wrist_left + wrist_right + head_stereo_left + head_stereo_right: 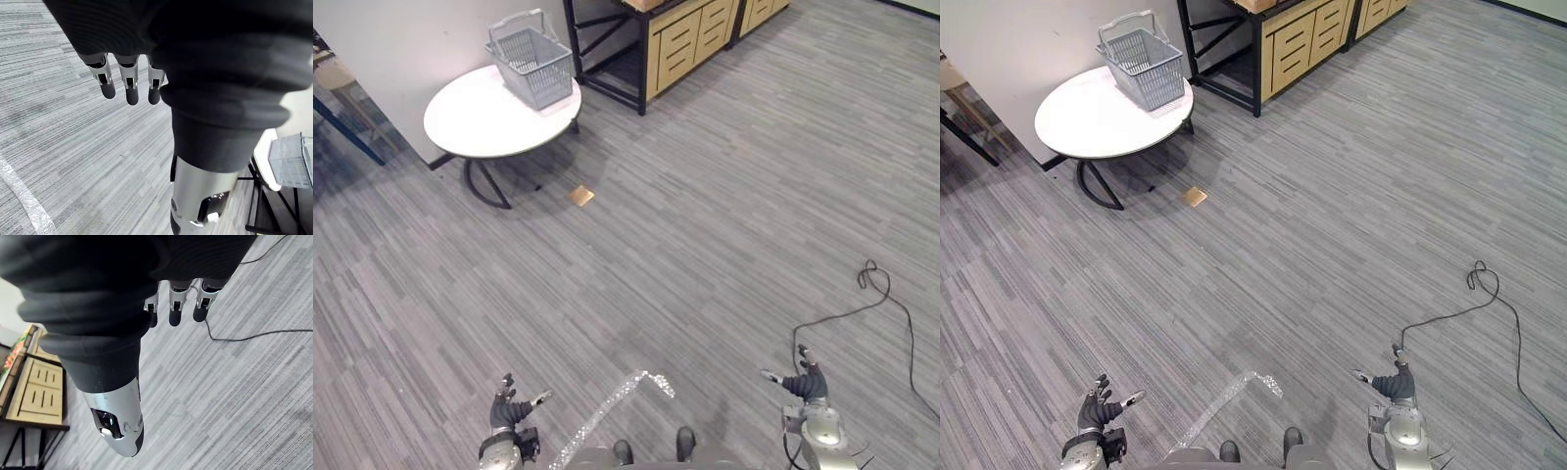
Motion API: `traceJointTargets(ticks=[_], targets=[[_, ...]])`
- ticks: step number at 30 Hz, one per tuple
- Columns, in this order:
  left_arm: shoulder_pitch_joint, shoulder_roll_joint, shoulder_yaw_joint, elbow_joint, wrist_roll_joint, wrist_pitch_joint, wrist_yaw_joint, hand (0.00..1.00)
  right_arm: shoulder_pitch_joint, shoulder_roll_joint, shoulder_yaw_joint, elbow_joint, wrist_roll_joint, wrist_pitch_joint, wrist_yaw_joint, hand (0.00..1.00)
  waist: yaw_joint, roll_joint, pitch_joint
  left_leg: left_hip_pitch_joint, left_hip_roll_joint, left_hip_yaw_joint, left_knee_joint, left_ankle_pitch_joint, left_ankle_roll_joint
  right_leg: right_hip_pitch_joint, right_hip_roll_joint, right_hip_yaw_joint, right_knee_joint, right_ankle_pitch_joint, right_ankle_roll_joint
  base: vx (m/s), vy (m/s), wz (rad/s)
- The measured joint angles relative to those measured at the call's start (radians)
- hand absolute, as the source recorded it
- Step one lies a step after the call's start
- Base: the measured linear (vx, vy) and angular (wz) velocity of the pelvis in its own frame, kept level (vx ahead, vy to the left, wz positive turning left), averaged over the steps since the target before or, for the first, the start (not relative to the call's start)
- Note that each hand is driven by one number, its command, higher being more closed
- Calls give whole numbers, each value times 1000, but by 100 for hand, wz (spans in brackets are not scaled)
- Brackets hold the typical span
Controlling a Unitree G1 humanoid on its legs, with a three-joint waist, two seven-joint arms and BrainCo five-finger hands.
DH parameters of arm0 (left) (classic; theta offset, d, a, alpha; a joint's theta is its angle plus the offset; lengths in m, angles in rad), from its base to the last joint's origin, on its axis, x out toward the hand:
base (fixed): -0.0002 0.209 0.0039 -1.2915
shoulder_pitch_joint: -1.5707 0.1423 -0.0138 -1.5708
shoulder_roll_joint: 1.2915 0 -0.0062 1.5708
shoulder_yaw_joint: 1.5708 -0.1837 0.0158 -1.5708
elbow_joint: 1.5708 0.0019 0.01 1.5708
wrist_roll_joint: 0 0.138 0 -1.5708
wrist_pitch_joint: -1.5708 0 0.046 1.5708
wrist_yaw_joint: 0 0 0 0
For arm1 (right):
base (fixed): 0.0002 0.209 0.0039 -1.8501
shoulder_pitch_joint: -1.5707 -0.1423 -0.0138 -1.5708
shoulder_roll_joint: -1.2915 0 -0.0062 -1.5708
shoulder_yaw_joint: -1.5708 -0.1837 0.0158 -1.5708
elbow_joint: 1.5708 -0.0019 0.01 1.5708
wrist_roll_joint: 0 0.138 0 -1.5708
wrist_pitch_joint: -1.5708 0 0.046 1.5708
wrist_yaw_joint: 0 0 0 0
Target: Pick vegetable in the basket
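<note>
The left hand (506,411) hangs low over the grey carpet floor (705,215) at the robot's left side. Its fingers (128,87) are straight and a little apart, the thumb held off to one side, and they touch nothing. The right hand (807,384) hangs just as low on the other side, well apart from the left. Its fingers (175,308) are also relaxed and spread, with carpet and a dark cable beyond them.

The basket (533,64), a grey plastic one with its handles folded up, stands far ahead and to the left on a round white worktop (475,122). It sits near the worktop's far right edge, close to the pale wall (the left wrist view catches it too, small, past the thumb). From this far away I cannot tell whether anything lies inside it.

On the floor just in front of the worktop's dark base, between worktop and robot, lies a small tan piece (581,196). It may be the vegetable, though it is too small to be sure. Both hands are well apart from it.

To the right of the worktop a black frame holds a wooden cabinet of drawers (690,39). A shiny clear strip (607,411) lies bent on the carpet between the two hands.
</note>
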Motion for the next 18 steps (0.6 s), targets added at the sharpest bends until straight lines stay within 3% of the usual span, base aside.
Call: traceJointTargets(ticks=[2,4,6,8,10,11,12,13,14,15,16,17,18], targets=[[-1,10,-24,-20,0,2,1,0,31,33,2,-43,11,10,-5,0,-7,-11,12,42,-8,-37,6,-21,14,-89,-20,-21,245,8,4,305,84,41],[-4,13,-40,-31,0,5,8,0,55,64,14,-104,21,10,-5,0,-10,-22,30,112,-13,-62,6,-64,17,-178,-22,-36,393,-63,-14,351,24,31],[-14,14,-64,-31,0,7,19,0,51,60,19,-132,28,6,-7,0,-17,-20,33,155,-6,-87,-19,-77,11,-266,-20,-66,367,-82,-15,425,-12,32],[-34,1,-66,-27,0,9,19,0,30,50,21,-128,28,7,-15,0,-33,13,55,205,41,-105,-59,-79,-2,-341,23,-109,234,-49,-32,503,-62,42],[-53,3,-65,-16,0,9,20,0,28,35,35,-121,28,7,-15,0,-35,23,67,249,68,-117,-73,-66,-41,-369,73,-129,9,90,-72,542,-75,32],[-52,11,-62,-3,1,8,20,0,39,30,49,-122,27,7,-15,0,-42,5,57,286,72,-141,-71,-74,-78,-369,81,-116,-89,272,-123,701,-123,40],[-72,-8,-63,22,1,10,20,0,27,9,50,-117,27,14,-15,0,-50,48,66,298,105,-157,-46,-71,-104,-377,94,-149,-24,309,-169,824,-152,42],[-83,-9,-64,22,1,10,18,0,11,13,50,-123,26,15,-15,0,-53,50,74,284,115,-152,-18,-42,-154,-382,84,-152,15,275,-192,826,-165,45],[-99,-30,-66,19,3,11,17,0,8,15,53,-144,23,14,-13,0,-61,46,76,259,92,-154,53,61,-195,-367,49,-161,65,214,-192,670,-150,52],[-98,-53,-64,17,3,10,16,0,14,12,66,-165,17,14,-12,0,-67,47,79,235,82,-147,155,170,-165,-315,30,-173,68,177,-192,694,-203,64],[-85,-78,-63,16,3,8,16,0,32,8,98,-194,15,12,-9,0,-62,37,88,177,94,-133,345,353,-164,-198,26,-176,14,133,-181,560,-157,43],[-73,-87,-64,9,3,4,15,0,36,10,110,-211,13,8,-5,0,-54,48,86,138,123,-127,465,387,-168,-135,35,-174,-30,119,-177,789,-165,24],[-61,-89,-64,-1,5,-4,11,0,36,30,120,-249,6,2,4,0,-35,63,94,1,205,-80,756,312,-129,-18,74,-178,-109,100,-188,620,-82,4]])
